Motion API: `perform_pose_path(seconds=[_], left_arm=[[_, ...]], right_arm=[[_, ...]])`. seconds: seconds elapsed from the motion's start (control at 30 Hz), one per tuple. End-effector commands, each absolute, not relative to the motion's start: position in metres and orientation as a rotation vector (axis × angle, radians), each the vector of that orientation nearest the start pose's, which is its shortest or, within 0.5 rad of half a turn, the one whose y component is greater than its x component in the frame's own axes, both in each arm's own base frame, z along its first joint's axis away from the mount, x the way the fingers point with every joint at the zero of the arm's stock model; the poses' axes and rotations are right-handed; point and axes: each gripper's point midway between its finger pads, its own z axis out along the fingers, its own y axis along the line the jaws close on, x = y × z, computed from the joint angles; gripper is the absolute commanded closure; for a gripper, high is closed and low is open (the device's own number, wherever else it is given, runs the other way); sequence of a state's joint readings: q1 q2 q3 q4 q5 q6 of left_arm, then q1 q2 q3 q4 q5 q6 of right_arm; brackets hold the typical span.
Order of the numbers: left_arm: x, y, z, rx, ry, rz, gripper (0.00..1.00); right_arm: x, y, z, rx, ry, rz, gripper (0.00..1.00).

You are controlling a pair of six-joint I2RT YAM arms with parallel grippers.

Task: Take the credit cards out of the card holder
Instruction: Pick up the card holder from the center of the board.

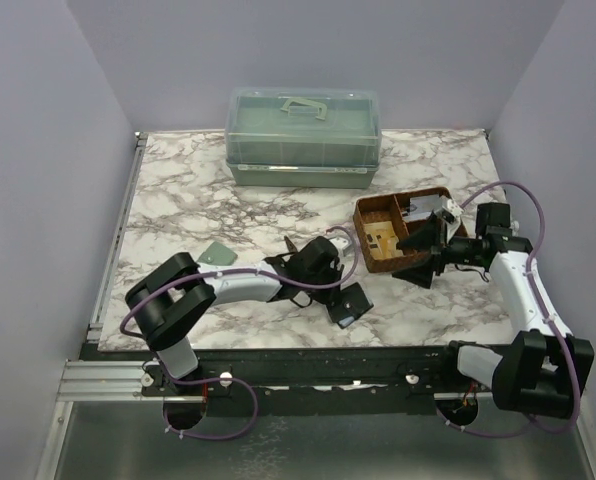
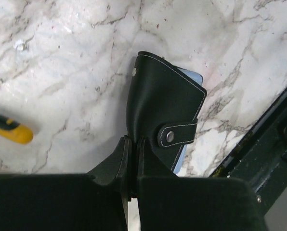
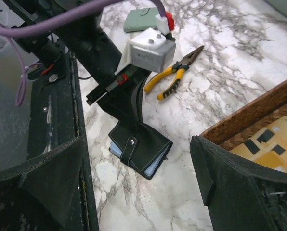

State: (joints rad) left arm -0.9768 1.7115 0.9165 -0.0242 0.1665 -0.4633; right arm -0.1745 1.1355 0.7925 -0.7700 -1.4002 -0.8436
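The card holder (image 1: 350, 303) is a black folding wallet lying on the marble near the table's front edge. Its snap strap (image 2: 175, 136) is across the cover. A blue-grey inner edge (image 3: 155, 166) shows along its open side. The credit cards are hidden inside it. My left gripper (image 2: 133, 153) reaches down onto the card holder (image 2: 163, 101) and is shut on the left edge of its cover. My right gripper (image 3: 136, 142) hovers open above and to the right of the card holder (image 3: 143, 144), by the basket, with nothing between its fingers.
Yellow-handled pliers (image 3: 175, 72) lie behind the left gripper. A sage-green wallet (image 1: 218, 255) lies further left. A brown wicker basket (image 1: 362, 222) stands under the right arm, and a translucent green box (image 1: 303, 135) stands at the back. The black front rail (image 2: 259, 144) runs close beside the card holder.
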Motion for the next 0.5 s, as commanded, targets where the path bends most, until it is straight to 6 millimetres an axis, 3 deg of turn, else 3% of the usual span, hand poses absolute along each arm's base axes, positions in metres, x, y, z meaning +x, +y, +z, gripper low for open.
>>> perform_pose_path(seconds=[0.0,0.17,0.33,0.47], left_arm=[[0.182,-0.371,0.066,0.598,2.396,-0.972,1.00],[0.180,-0.373,0.071,0.419,2.418,-1.102,1.00],[0.180,-0.371,0.076,0.290,2.415,-1.180,1.00],[0.180,-0.367,0.083,0.245,2.387,-1.222,1.00]], right_arm=[[0.212,0.146,0.185,-1.020,1.625,1.209,0.00],[0.197,0.180,0.150,-1.246,1.681,1.231,0.02],[0.174,0.208,0.106,-1.548,1.647,1.111,0.03],[0.155,0.221,0.073,-1.774,1.542,1.043,0.12]])
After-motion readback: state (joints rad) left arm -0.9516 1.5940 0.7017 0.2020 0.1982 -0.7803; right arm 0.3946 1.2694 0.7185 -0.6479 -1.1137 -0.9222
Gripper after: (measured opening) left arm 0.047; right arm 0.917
